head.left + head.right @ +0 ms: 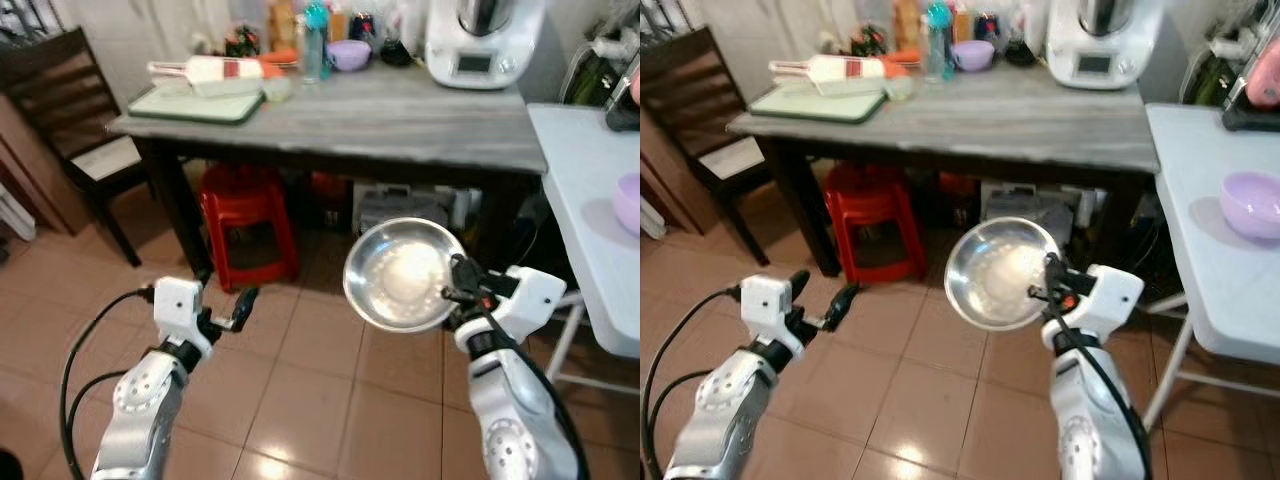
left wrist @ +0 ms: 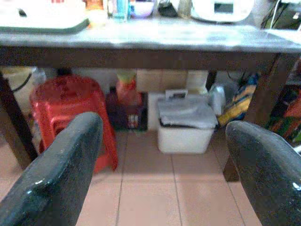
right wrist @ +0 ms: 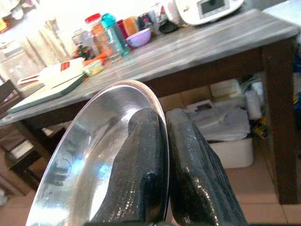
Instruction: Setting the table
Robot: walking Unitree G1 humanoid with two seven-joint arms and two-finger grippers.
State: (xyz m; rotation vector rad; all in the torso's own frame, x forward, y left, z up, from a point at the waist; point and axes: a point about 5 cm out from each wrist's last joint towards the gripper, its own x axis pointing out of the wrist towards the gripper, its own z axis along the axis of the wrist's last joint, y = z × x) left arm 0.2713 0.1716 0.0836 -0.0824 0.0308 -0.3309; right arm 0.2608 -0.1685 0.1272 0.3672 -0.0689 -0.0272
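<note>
Right gripper (image 1: pixel 452 282): we find its fingers pinched on the rim of the steel bowl (image 1: pixel 402 274), one finger inside, one outside.
Steel bowl: we note it held in the air, tilted, above the tiled floor (image 1: pixel 320 400) and in front of the grey table (image 1: pixel 400 125).
Left gripper (image 1: pixel 240 306): we see its fingers spread apart, holding nothing, high over the floor.
Under the table: we record a red stool (image 1: pixel 245 225) and a white bin (image 2: pixel 183 127).
At right: we note a purple bowl (image 1: pixel 1252 203) on the white table (image 1: pixel 1210 250).

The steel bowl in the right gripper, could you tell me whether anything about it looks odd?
Yes. The steel bowl is tipped up on edge, its hollow facing the camera, pinched by the rim in the right gripper above the floor, short of the grey table. It holds nothing to spill.
</note>
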